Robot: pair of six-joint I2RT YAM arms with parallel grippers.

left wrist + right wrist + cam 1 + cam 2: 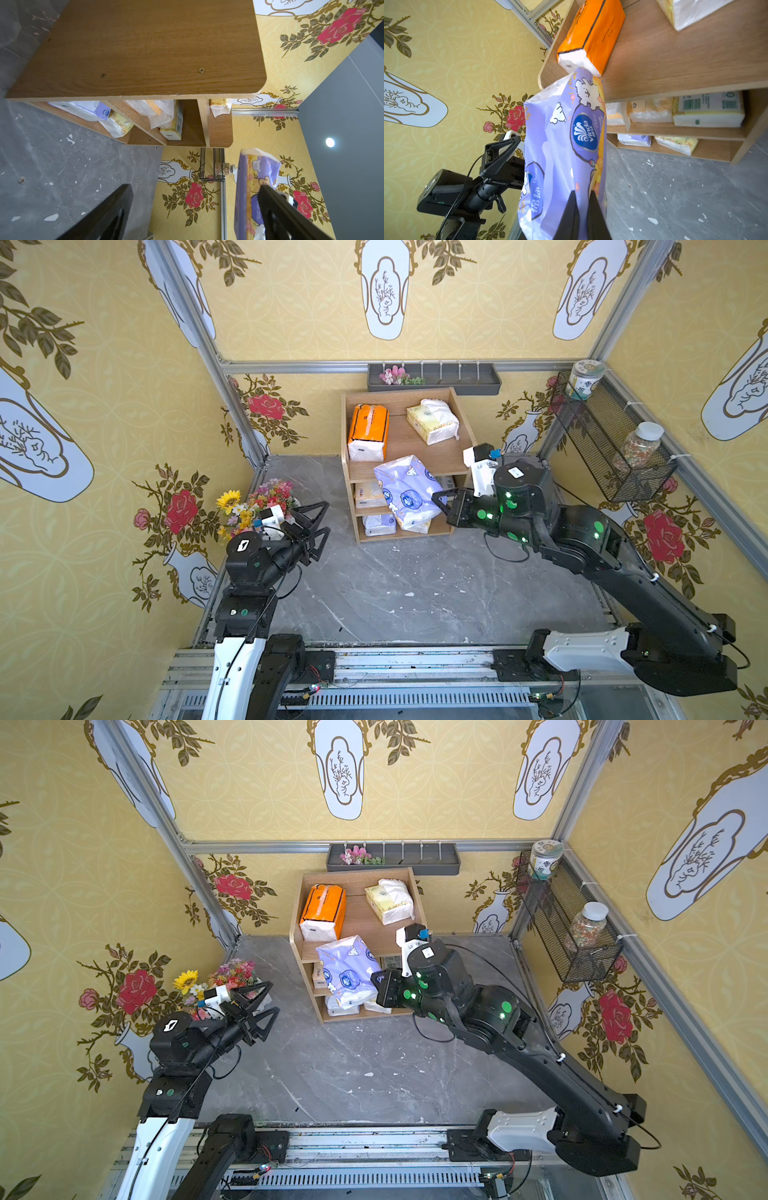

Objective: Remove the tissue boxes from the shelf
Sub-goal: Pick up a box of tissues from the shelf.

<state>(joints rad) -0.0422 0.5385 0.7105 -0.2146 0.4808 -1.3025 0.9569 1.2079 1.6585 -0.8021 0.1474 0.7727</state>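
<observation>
Your right fingers are pressed together on the near end of a lavender pack, pinching it through its plastic wrap. The pack hangs from that grip in the air before the open front of the shelf, outside the tiers and above the grey tabletop. The left wrist view shows a gap between pack and shelf. The pack's far end reaches up toward the front edge of the top tier, close to the orange pack; you cannot tell from these views whether the two touch. The orange pack lies on the top tier on the left arm's side, and a pale yellow pack lies on the same tier toward the right arm's side, the two apart. On the middle tier the right wrist view shows you a cream pack and, beside it, a white pack with green print. On the bottom tier lie a second lavender pack and another cream pack. Your left fingers are spread wide and hold nothing. They hover above the tabletop well apart from the shelf, just beside a bunch of flowers, and point toward the shelf.
</observation>
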